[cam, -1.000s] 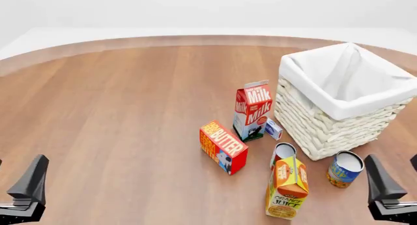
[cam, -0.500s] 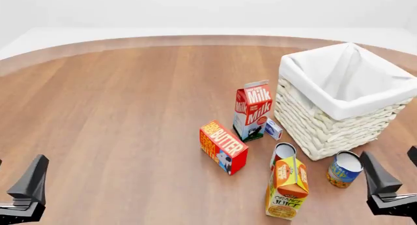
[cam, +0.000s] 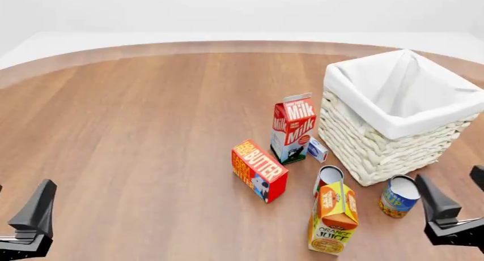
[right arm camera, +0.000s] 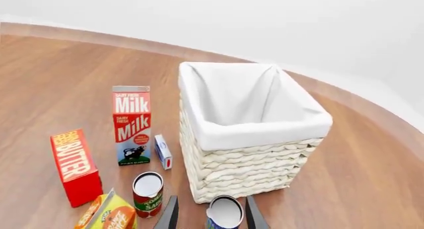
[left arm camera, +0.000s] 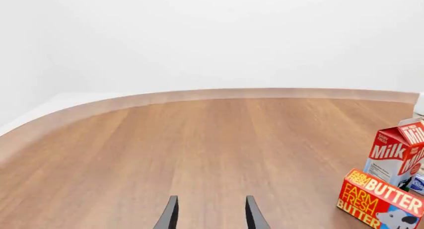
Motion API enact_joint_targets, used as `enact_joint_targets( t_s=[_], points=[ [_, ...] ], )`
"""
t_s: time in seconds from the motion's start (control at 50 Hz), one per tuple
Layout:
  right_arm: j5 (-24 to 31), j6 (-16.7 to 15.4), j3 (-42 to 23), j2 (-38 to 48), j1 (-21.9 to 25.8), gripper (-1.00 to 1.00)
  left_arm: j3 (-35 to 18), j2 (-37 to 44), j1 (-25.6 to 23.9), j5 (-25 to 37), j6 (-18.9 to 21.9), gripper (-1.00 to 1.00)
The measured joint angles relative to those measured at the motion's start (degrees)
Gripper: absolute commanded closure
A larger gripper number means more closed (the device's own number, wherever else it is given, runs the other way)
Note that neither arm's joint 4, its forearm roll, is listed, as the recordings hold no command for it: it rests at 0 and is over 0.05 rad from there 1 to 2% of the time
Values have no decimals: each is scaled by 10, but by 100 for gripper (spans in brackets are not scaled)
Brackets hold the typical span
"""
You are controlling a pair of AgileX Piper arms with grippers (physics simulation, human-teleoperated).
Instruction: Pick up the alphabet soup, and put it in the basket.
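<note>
The alphabet soup [cam: 399, 196], a short blue-labelled can with a pale lid, stands upright just in front of the basket [cam: 363, 142]. The basket is large, cream wicker, with a white liner. My right gripper [cam: 456, 196] is open and empty, just right of the can and a little nearer me, not touching it. In the right wrist view the can [right arm camera: 224, 214] shows ahead between the open fingers [right arm camera: 170, 215], with the basket [right arm camera: 255, 162] behind it. My left gripper [cam: 17, 213] is open and empty at the near left, far from everything; its wrist view [left arm camera: 210, 219] shows mostly bare table, with the milk carton and butter box at the right edge.
A red-labelled can [cam: 329, 178] and an orange juice carton [cam: 334, 217] stand left of the soup. A butter box [cam: 259, 170], a milk carton [cam: 293, 128] and a small blue-white box [cam: 318, 150] stand further left and back.
My right gripper has moved a little forward and left, toward the soup can. The left gripper and the objects have not moved.
</note>
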Motion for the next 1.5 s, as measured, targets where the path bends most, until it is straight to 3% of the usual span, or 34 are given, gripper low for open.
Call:
enact_joint_targets(
  t_s=[0.7,1.5],
  points=[
    [-44,-7,37,73,-22,-100,0,0,0,0,0,-100],
    [-186,20,83,220,-63,-100,0,0,0,0,0,-100]
  ],
)
